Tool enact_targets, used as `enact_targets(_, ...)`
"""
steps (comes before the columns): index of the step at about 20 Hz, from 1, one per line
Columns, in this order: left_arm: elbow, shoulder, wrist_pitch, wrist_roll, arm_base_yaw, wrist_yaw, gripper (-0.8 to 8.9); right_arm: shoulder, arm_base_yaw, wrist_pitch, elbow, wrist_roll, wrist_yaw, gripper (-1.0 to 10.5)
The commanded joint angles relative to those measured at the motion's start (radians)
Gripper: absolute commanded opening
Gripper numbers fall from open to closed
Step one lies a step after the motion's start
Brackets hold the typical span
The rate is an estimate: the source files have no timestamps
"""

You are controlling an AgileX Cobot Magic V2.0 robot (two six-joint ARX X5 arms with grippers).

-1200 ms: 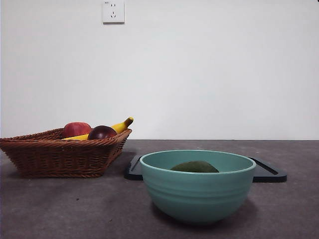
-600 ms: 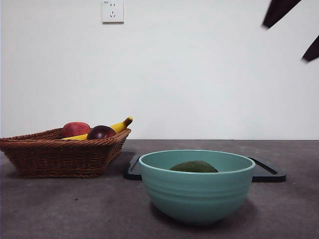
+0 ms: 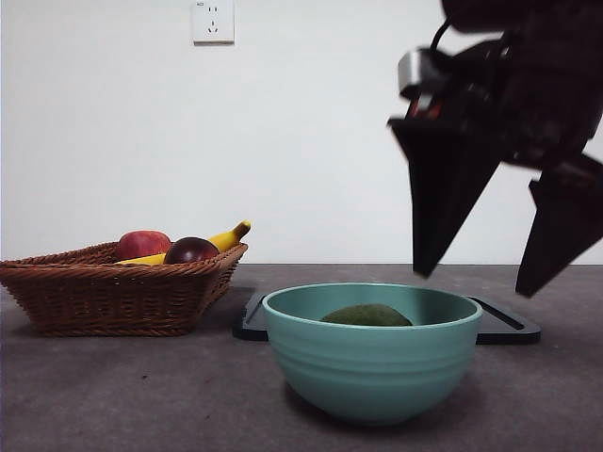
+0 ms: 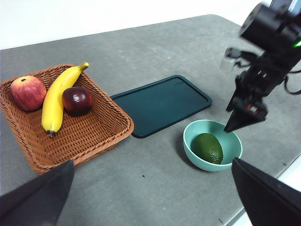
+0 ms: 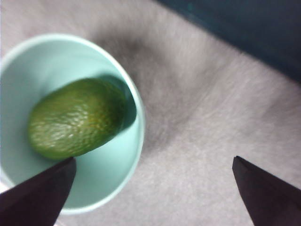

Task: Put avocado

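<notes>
With the right gripper [image 3: 499,273] spread wide above the teal bowl [image 3: 372,363], whose hollow holds the avocado [image 5: 75,123], we should centre over the fruit before descending, sparing the rim.

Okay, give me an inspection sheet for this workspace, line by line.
Surface: grey table, matte.
Job's things: avocado lying in teal bowl.
Clutter: wicker basket holding red apple, banana, dark maroon fruit; dark tray behind the bowl.
Grippers: right gripper open, above the bowl's rim, holding nothing; left gripper open, high and away from the bowl.
Cables: thin wires on the right arm.
Surroundings: white wall, wall socket.
</notes>
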Motion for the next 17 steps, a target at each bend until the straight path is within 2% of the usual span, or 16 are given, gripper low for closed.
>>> enact_targets(1, 0.015, 0.002, 0.011, -0.007, -0.007, -0.001, 6.88, 0.055, 0.020, 0.020, 0.012, 0.031, 0.010, 6.1)
enact_targets(5, 0.015, 0.002, 0.011, -0.007, -0.007, -0.001, 6.88, 0.134, 0.022, 0.034, 0.012, 0.036, 0.008, 5.0)
enact_targets(11, 0.015, 0.002, 0.011, -0.006, -0.007, -0.001, 6.88, 0.158, 0.034, 0.042, 0.012, 0.081, -0.023, 0.3)
enact_targets(13, 0.015, 0.002, 0.011, -0.006, -0.007, -0.001, 6.88, 0.158, 0.045, 0.056, 0.012, 0.089, -0.023, 0.1)
enact_targets(17, 0.015, 0.002, 0.011, -0.006, -0.007, -0.001, 6.88, 0.158, 0.054, 0.036, 0.054, 0.167, -0.026, 0.1)
